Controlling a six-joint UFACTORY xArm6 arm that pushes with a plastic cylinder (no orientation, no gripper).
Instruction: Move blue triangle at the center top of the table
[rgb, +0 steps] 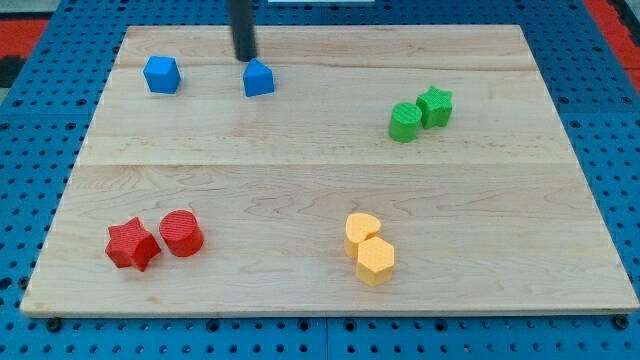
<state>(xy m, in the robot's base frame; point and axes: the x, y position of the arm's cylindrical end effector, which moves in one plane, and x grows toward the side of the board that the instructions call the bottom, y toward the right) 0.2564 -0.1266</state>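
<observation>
The blue triangle block (259, 78) lies near the view's top, left of centre, on the wooden board (320, 200). My tip (245, 57) stands just above and slightly left of it, very close or touching. A blue cube (161, 74) lies further to the view's left in the same row.
A green cylinder (405, 122) and a green star (435, 106) touch at the right. A red star (132, 245) and a red cylinder (181, 233) sit at the lower left. Two yellow blocks (363, 232) (375, 261) touch at the lower centre.
</observation>
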